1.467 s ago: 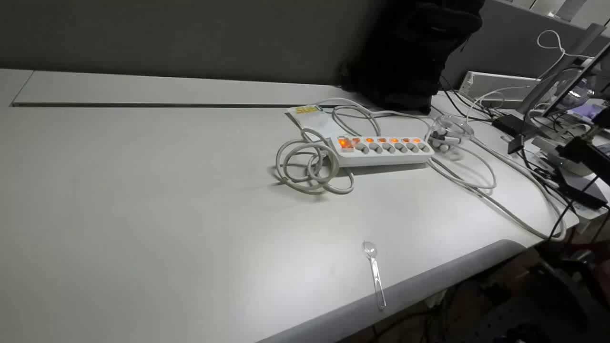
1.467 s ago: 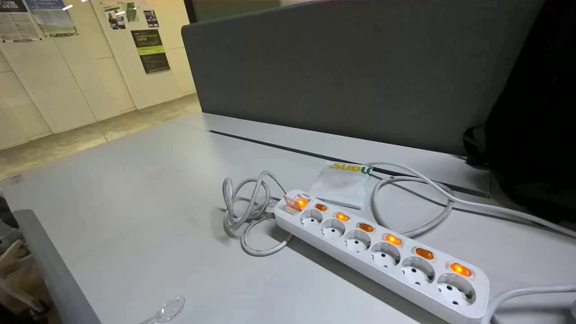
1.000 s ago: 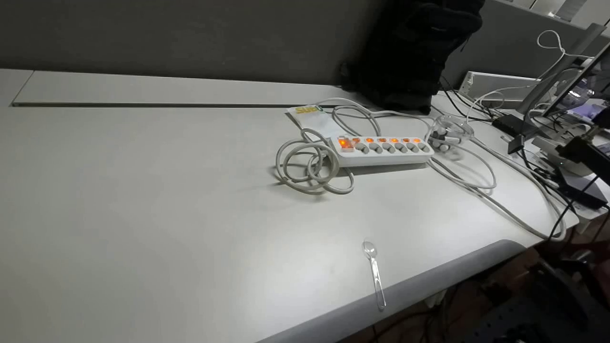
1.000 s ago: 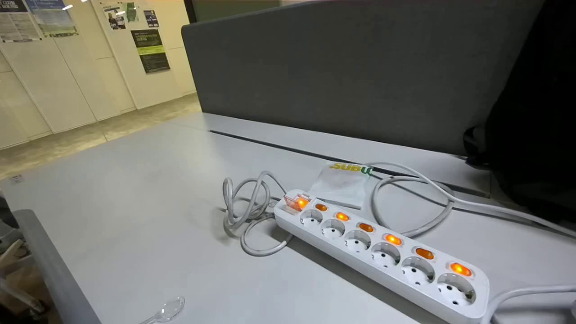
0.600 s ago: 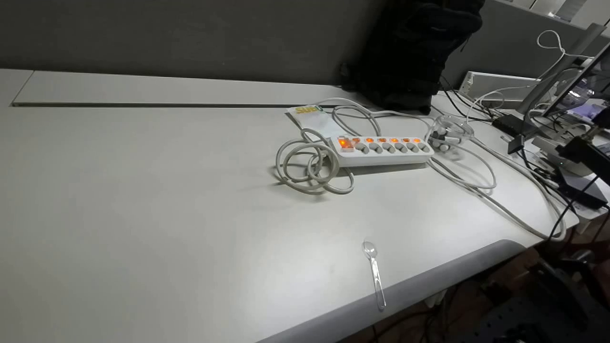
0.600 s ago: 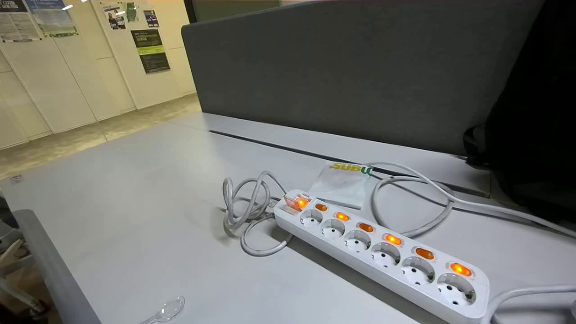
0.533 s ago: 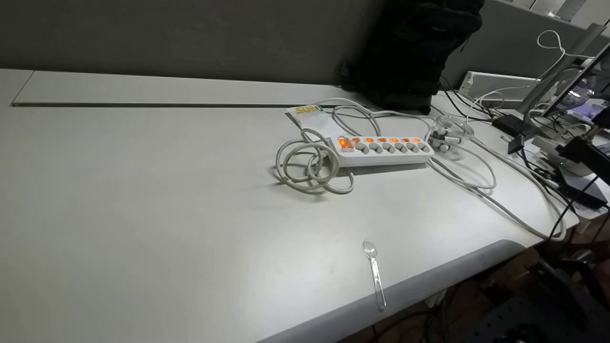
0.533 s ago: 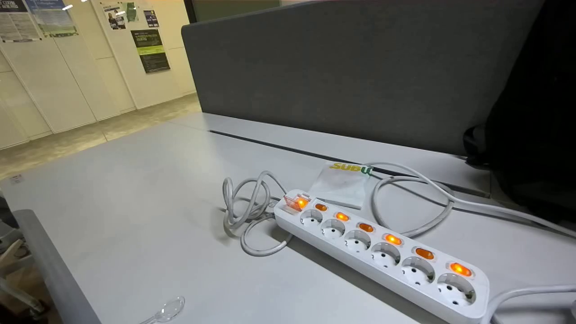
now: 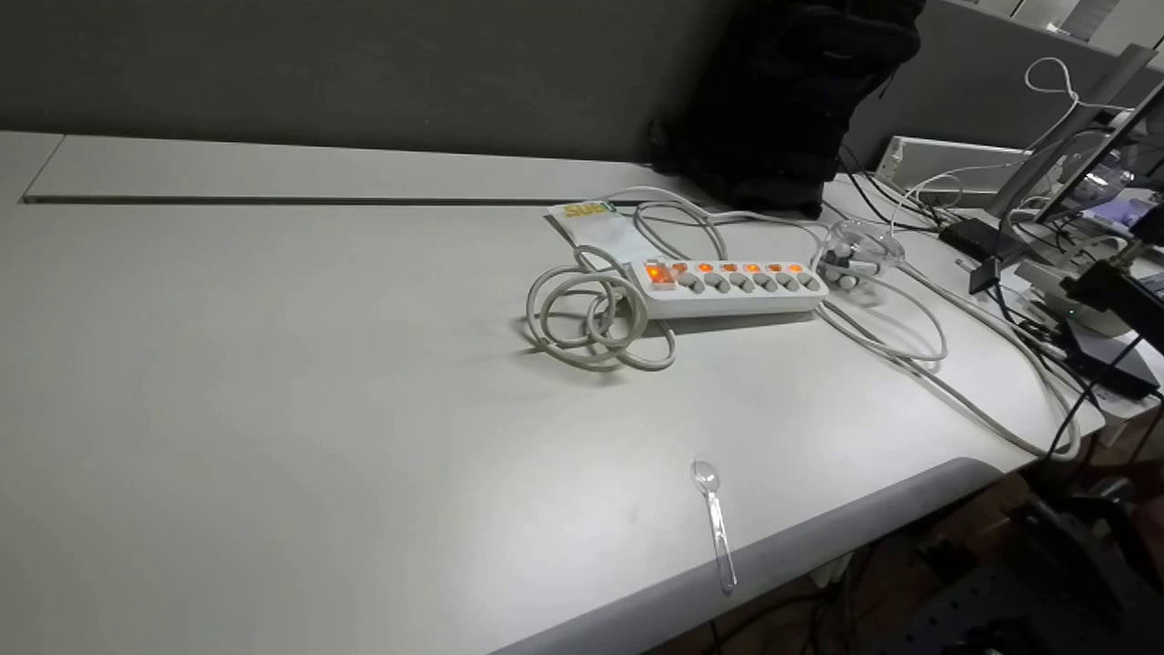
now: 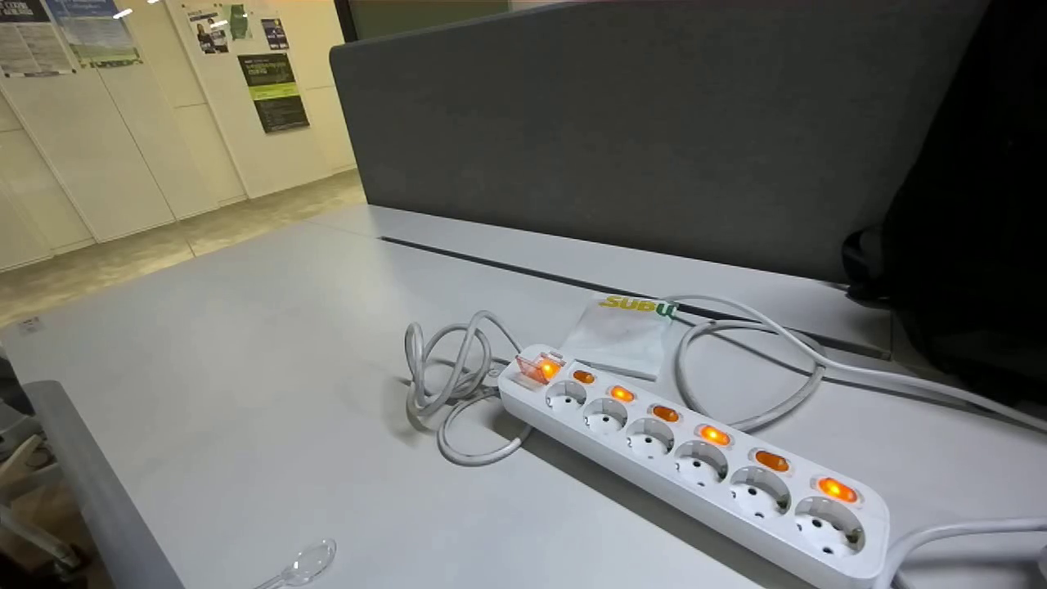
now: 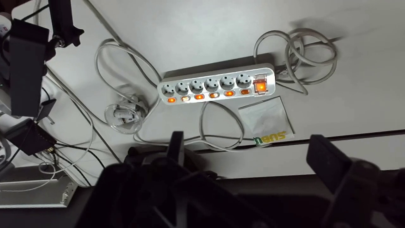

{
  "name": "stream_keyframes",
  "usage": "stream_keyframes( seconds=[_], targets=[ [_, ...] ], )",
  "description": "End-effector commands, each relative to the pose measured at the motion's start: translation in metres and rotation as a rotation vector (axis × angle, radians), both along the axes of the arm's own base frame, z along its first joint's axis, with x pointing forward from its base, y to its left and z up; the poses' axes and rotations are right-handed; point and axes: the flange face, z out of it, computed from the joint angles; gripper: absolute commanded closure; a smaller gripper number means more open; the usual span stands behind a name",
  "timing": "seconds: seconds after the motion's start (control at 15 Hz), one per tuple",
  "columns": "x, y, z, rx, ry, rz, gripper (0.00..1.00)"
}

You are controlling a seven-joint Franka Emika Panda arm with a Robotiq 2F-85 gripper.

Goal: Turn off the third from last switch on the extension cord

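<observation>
White plastic extension cord point(image 9: 735, 305) lies on the pale desk point(image 9: 318, 409) in an exterior view; coiled cable point(image 9: 600, 362) at its picture-left end, clear spoon point(image 9: 717, 523) by the desk edge, black backpack point(image 9: 787, 100) behind. In an exterior view, larger switch point(image 10: 547, 369) glows at the coil end, then six small switches point(image 10: 622, 393) alternate dark and lit; third-from-last switch point(image 10: 714, 434), counting toward the opposite end, is lit. White paper packet point(image 10: 622, 339) just behind. Wrist view: gripper point(image 11: 250, 148) unclenched, fingers point(image 11: 327, 160) spread wide apart; extension cord on the desk, apart from both. Clear container point(image 11: 108, 122) near the end opposite the larger switch.
</observation>
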Motion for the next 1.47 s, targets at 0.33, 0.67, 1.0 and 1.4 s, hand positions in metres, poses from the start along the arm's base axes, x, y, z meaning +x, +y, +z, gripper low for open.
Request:
stream_keyframes(
  seconds=[0.33,0.67,1.0,1.4],
  targets=[
    [0.077,-0.07,-0.076,0.083,0.064,-0.066,0.55],
    [0.112,-0.119,-0.094,0.125,0.081,-0.056,0.89],
    [0.12,-0.127,-0.103,0.197,0.103,0.02,0.99],
    [0.132,-0.127,-0.106,0.203,0.117,0.039,1.0]
  ],
)
